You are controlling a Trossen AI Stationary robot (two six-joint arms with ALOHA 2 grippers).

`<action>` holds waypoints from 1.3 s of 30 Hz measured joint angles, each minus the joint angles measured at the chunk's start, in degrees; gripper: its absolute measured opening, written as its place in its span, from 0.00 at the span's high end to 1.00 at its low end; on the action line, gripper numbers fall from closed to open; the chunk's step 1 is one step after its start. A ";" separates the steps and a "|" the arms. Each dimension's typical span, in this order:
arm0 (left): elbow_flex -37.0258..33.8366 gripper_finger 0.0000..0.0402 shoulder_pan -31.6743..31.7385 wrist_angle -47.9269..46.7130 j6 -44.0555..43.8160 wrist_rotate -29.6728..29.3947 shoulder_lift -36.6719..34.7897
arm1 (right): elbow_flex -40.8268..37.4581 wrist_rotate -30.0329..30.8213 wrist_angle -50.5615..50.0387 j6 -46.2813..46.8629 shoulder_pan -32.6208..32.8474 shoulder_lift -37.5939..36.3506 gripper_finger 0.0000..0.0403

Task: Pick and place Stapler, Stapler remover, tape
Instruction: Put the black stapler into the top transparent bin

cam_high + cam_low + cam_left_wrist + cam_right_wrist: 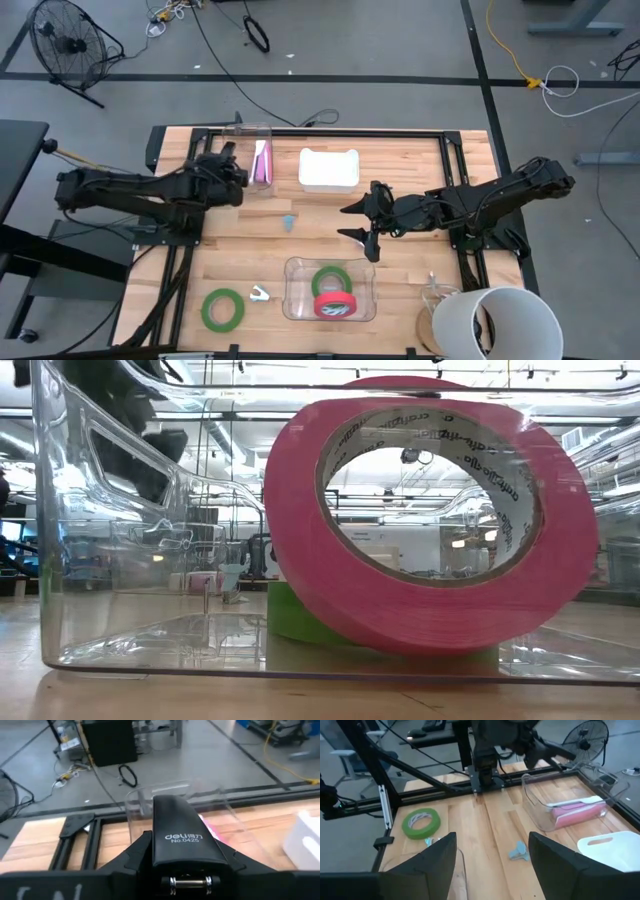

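My left gripper (228, 172) is shut on a black stapler (182, 837) at the table's far left, right beside a clear bin (250, 152) that holds a pink object (262, 160). My right gripper (358, 220) is open and empty above mid-table, just beyond a second clear bin (296, 300). In that bin a red tape roll (430, 520) leans on a green roll (300, 615) lying flat. Another green roll (222, 308) lies flat on the table near the front left, with a small white stapler remover (260, 293) beside it. My left gripper pinches the stapler's two sides near its hinge end (190, 881) between its two fingers (134, 857). The stapler lies along the fingers, top up, its front end (170, 805) pointing at the clear bin (175, 795). It is clear of the table.
A white box (328, 168) stands at the far middle, right of the far clear bin. A small blue object (288, 222) lies mid-table. A large white cup (495, 322) stands at the front right corner. Black frame rails run along the table edges.
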 joint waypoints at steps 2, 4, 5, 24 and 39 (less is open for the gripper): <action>-1.42 0.66 2.52 4.78 3.66 2.67 0.02 | 0.00 0.00 0.00 -0.02 0.00 0.00 0.39; -2.64 0.66 5.16 9.17 7.49 5.36 0.01 | 0.00 0.00 0.00 -0.03 0.00 0.00 0.39; -3.27 0.66 6.43 11.47 9.05 6.46 0.02 | 0.00 0.00 0.05 -0.15 0.00 0.00 0.39; -5.73 0.66 18.85 28.66 24.57 11.22 8.32 | 0.00 0.04 0.96 -1.77 0.79 0.02 0.39; -5.71 0.40 22.56 34.86 23.55 18.09 18.02 | 0.00 0.08 0.24 -3.04 1.31 0.02 0.39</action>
